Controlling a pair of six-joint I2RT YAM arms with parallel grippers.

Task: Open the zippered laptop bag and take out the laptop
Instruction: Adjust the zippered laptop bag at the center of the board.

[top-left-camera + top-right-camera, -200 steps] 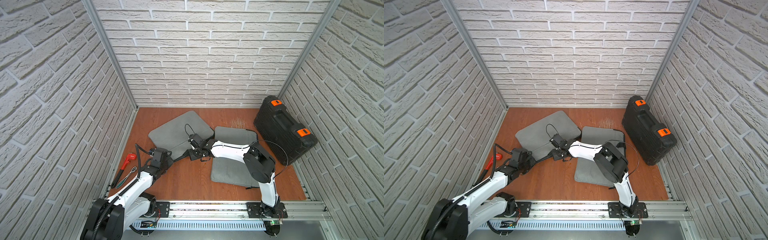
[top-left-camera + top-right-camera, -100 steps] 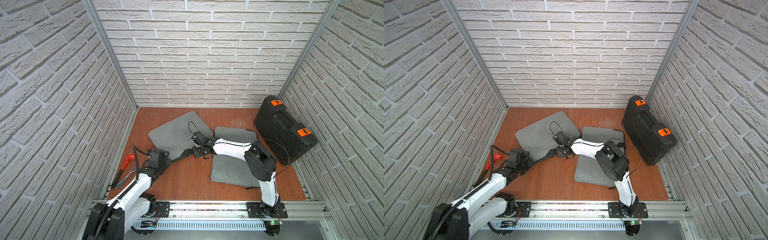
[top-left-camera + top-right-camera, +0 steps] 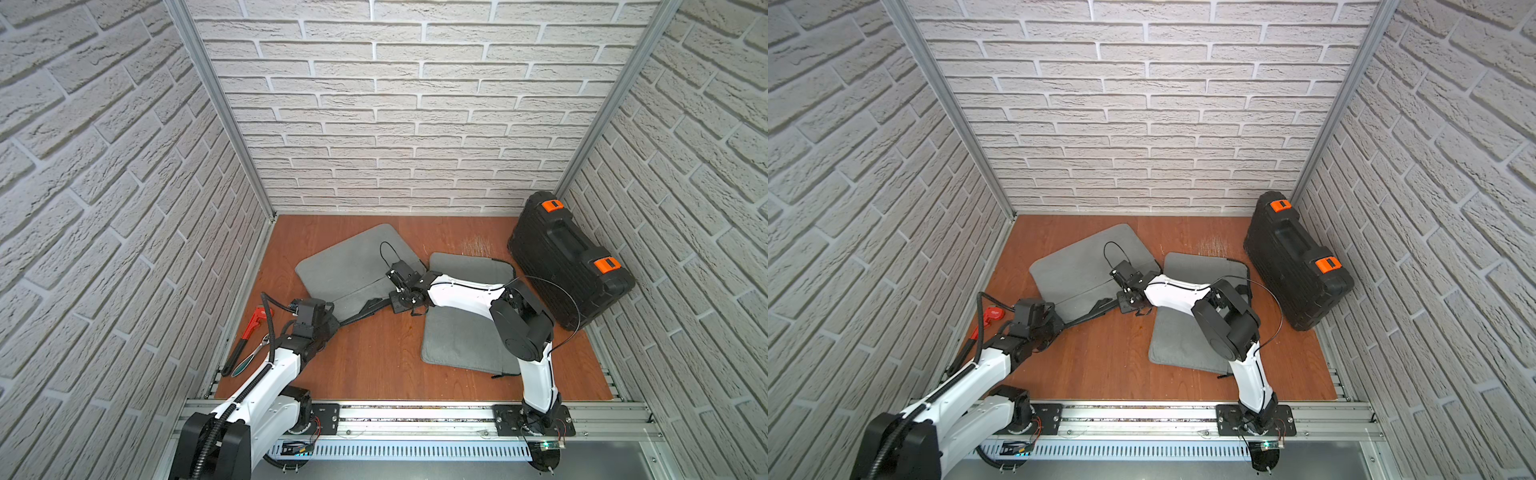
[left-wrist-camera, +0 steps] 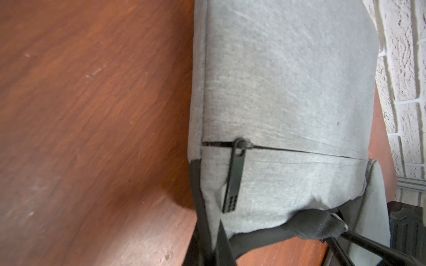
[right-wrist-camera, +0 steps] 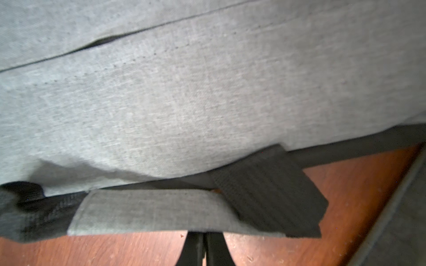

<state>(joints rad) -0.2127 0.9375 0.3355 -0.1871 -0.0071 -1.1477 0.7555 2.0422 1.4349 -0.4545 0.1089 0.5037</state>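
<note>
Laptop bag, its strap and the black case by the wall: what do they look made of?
The laptop bag looks like grey woven fabric, matte, perhaps polyester or canvas; the thread weave shows up close. Its strap looks like black webbing with a ribbed weave, likely nylon. The black case seems to be hard moulded plastic, with a slight sheen and orange latches.

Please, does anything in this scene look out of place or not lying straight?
Yes. The black tool case seems to lean tilted against the right wall instead of lying flat. A red pipe wrench and a ratchet lie along the table's left edge, by the wall.
</note>
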